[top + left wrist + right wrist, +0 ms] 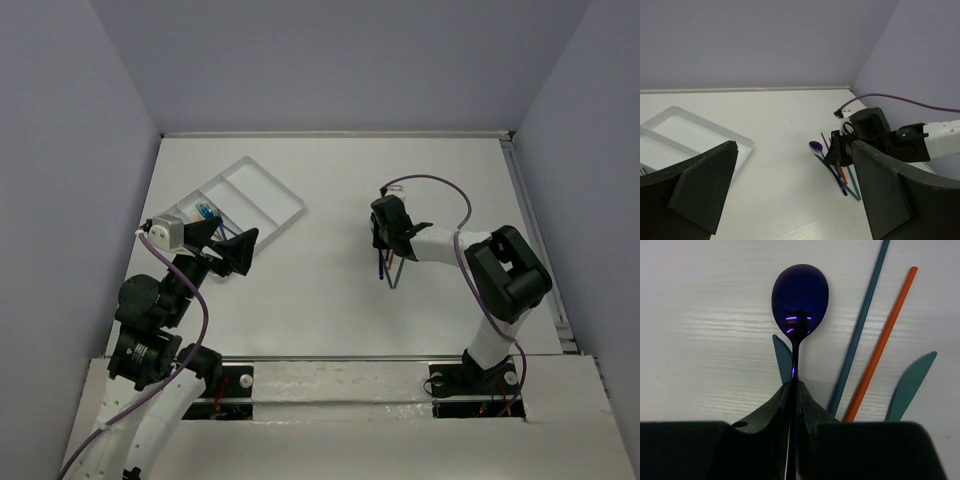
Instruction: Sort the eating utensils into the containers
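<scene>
Pinching purple spoon (800, 297) handle in right pincer (794, 388) | bowl ahead of tips | left pincer (794, 146) wide

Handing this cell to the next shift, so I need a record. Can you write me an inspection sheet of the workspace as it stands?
Surface: white table, no spills seen.
Job's things: tray at far left, blue utensils in one compartment; purple spoon, teal knife and orange handle at the right arm.
Clutter: nothing seen.
Grippers: left gripper open by the tray's near edge; right gripper shut on the purple spoon's handle.
Cables: purple cables run along both arms.
Surroundings: lavender walls on three sides.
</scene>
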Robot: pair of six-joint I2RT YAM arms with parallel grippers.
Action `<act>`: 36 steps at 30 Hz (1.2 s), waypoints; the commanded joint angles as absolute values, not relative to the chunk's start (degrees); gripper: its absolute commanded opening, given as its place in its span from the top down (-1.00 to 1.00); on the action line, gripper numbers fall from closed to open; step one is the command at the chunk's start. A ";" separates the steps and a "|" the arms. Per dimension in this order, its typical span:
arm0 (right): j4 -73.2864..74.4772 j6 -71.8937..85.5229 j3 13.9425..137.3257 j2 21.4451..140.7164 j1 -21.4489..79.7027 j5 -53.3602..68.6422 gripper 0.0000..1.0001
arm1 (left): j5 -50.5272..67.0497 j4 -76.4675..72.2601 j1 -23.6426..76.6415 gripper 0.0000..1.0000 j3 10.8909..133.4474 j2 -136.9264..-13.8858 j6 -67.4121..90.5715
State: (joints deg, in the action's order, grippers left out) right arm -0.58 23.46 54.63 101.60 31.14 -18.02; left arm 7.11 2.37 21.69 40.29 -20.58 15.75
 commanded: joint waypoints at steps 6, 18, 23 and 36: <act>-2.55 21.80 57.39 99.76 30.85 -18.02 0.89 | 7.73 -1.05 21.88 -0.98 41.84 -20.83 15.64; -2.72 19.16 59.15 92.90 31.46 -14.25 0.92 | 8.26 -1.41 21.88 -0.98 41.75 -21.09 15.82; -6.41 19.07 64.50 95.09 38.39 -6.78 0.94 | 8.44 -1.58 21.88 -0.98 41.75 -21.36 15.82; -11.52 18.81 105.88 126.02 53.79 9.92 0.97 | 7.91 -1.41 21.36 -0.98 41.66 -21.27 15.73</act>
